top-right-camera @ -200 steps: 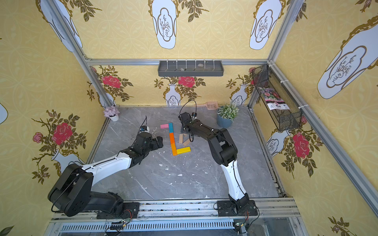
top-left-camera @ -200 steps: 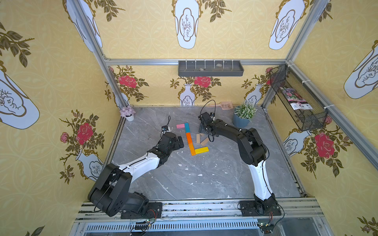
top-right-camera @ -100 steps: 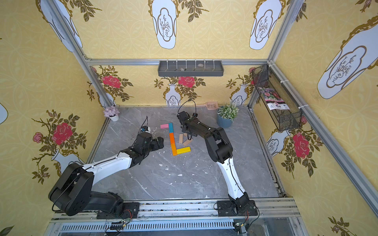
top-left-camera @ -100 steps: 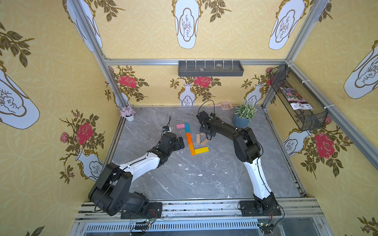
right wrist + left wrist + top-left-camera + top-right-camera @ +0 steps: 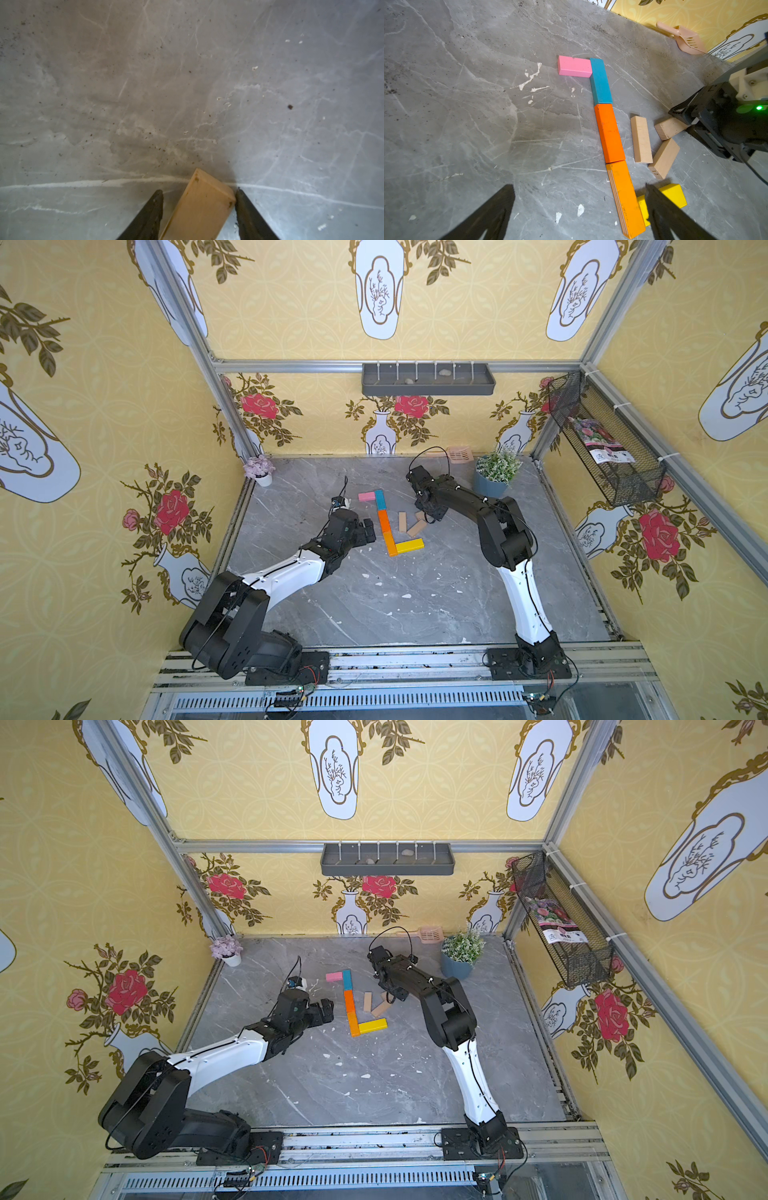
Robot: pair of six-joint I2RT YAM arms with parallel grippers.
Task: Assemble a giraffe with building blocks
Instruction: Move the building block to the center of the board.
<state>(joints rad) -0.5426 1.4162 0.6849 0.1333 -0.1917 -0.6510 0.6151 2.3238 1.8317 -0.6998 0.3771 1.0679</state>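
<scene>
Left arm (image 5: 291, 572): left jaws spread wide, holding nothing, low over the bench (image 5: 415, 605) just left of the giraffe (image 5: 386, 532). Giraffe, part-built, flat at mid-bench: pink block (image 5: 367, 496) against the side of the blue block (image 5: 379, 498) at the far end, far orange block (image 5: 384, 520) and near orange block (image 5: 390, 543) end to end below it, yellow block (image 5: 410, 546) branching right from the near end, with a straight tan block (image 5: 402, 521) and a slanted tan block (image 5: 417, 528) loose just right of the neck. Right arm (image 5: 465, 497): right jaws part-closed about a third tan block (image 5: 199, 207), askew between them.
</scene>
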